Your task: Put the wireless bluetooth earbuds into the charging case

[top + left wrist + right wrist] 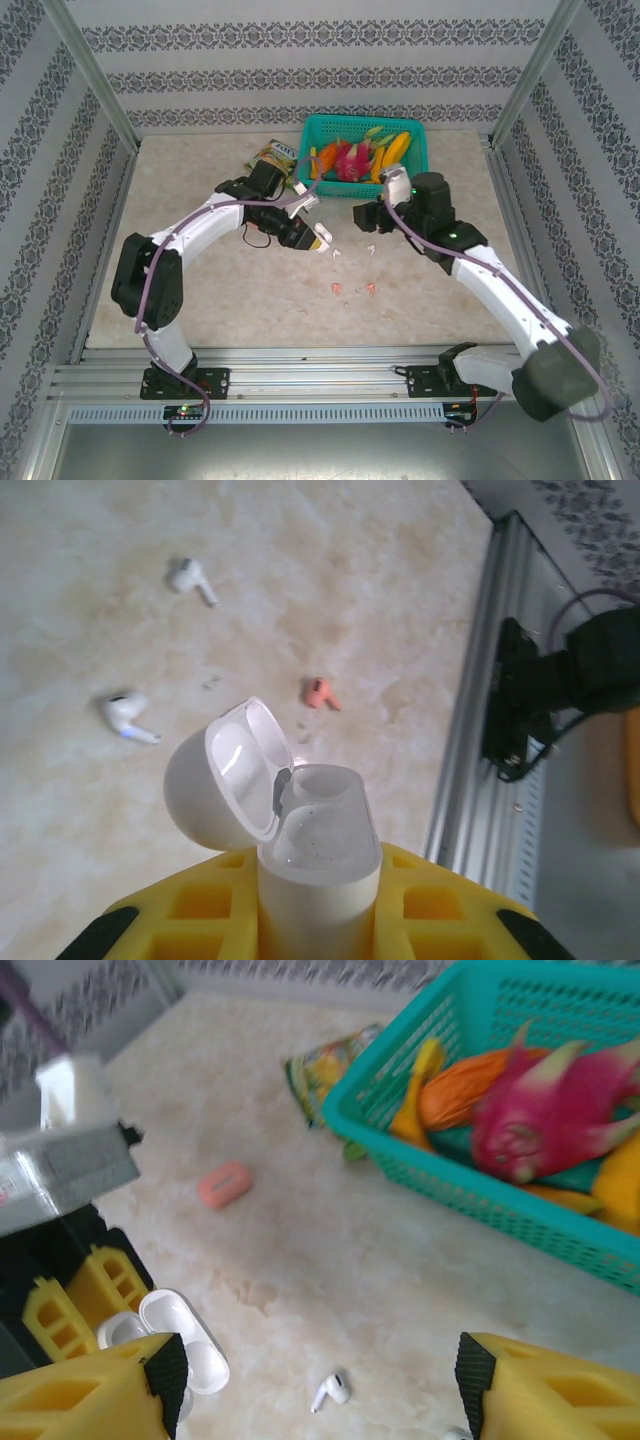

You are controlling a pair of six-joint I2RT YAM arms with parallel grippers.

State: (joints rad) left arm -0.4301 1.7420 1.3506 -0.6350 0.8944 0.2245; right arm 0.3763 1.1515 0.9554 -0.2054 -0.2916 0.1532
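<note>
Four earbuds lie loose on the table [220,300] between your arms: one white earbud [190,578], a second white earbud [127,715], one pink earbud [337,288] and a second pink earbud [370,288]. Your left pincer [316,238] clamps one open white charging case [300,820]; your right pincer [320,1390] gapes wide, empty. One pink case [224,1185] lies near one teal basket [420,1150].

The left end effector [312,236] holds a white charging case [321,239], with two pink earbuds [337,288] lying nearby.

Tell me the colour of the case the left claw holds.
White case, clearest in left wrist view.
</note>
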